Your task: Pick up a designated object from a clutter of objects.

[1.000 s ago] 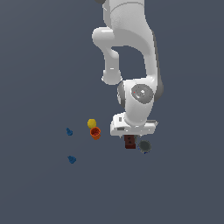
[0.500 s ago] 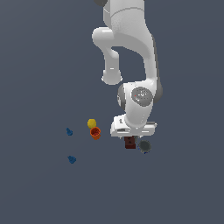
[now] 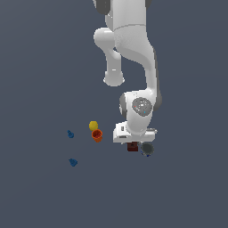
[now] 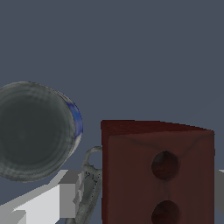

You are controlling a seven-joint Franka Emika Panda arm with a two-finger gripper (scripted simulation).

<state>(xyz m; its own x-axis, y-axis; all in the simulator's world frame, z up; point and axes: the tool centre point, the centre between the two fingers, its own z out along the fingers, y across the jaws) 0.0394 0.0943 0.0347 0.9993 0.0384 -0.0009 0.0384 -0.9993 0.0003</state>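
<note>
Between hand [image 3: 132, 145] fingers [image 4: 48, 203]: red-brown block [image 4: 157, 170] | grip: fingers flank block, contact unclear | beside: grey-topped can [image 4: 35, 130]

red-brown block [image 4: 157, 173] cut off by wrist view's edge, jaws mostly hidden

Red-brown block [image 4: 158, 173] — holed face — beside grey-topped can [image 4: 35, 130]

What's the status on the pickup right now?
Hand low over the red-brown block, fingers either side; grip not confirmed. Grey-topped can close beside block, wrench between them.
</note>
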